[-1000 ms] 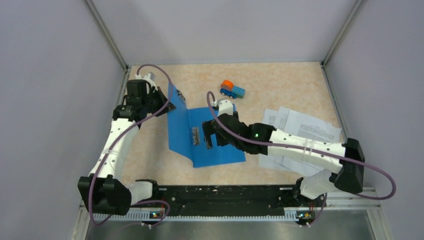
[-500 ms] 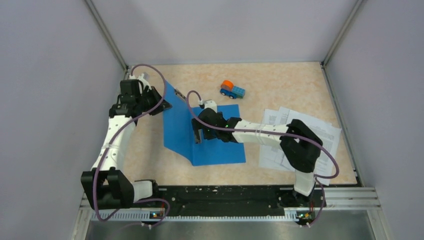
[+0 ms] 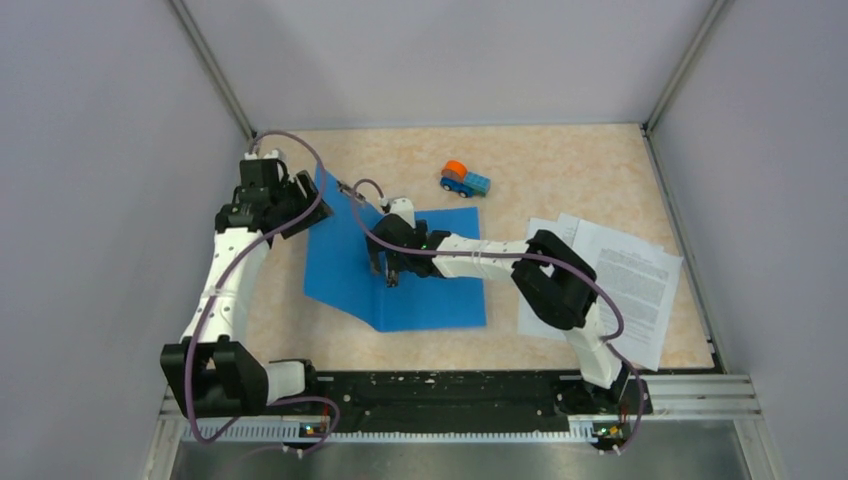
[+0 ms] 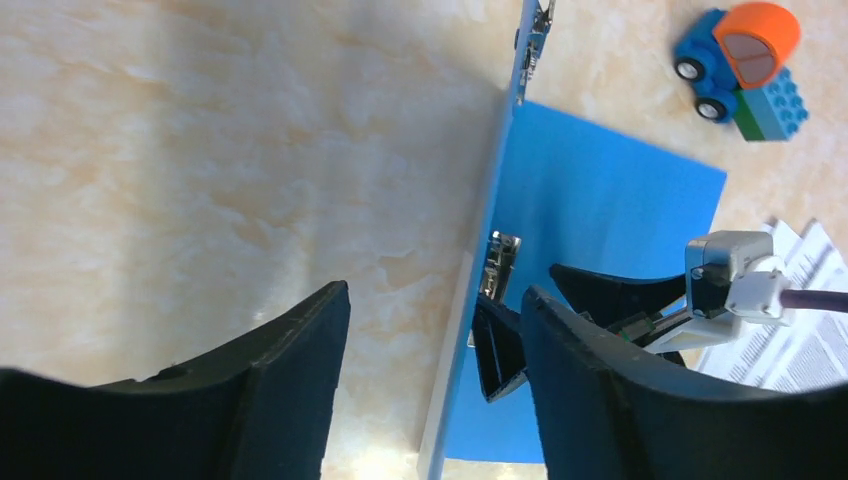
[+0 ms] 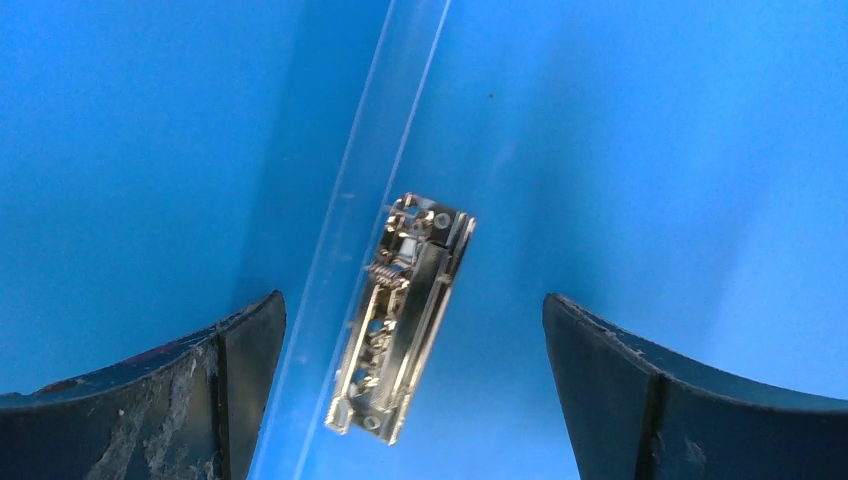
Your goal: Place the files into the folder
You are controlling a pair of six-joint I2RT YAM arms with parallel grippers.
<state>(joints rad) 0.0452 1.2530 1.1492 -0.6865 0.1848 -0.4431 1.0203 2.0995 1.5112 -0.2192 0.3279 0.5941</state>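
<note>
- The files (image 3: 630, 275) lie as a loose, fanned stack on the surface (image 3: 560, 170), right of centre in the top view and well apart from the open folder (image 3: 440, 305) at centre-left. No sheet is in the folder yet.
- I judge the sheets light, limp and apt to slide over one another. A pinch at a free edge or corner looks the best hold, though it may take only the top sheets.
- The folder looks thin, flexible and slick. Its right cover lies flat and its left cover stands tilted up off the surface. The metal clip (image 5: 400, 330) sits just beside the pale spine strip (image 5: 375, 180).
- My left hand (image 4: 435, 295) is at the upper left corner of the raised cover, fingers apart and gripping nothing. The cover's edge shows in the gap, and as far as I can tell it touches neither finger.
- My right hand (image 5: 410, 300) hangs wide open over the clip, holding nothing.
- Obstructions: in the top view the right arm crosses the left edge of the files. The unheld cover may drop shut. I cannot tell whether the clip is raised.
- The toy truck (image 3: 465, 180) stands at upper centre, near the folder's far edge, and touches nothing.
</note>
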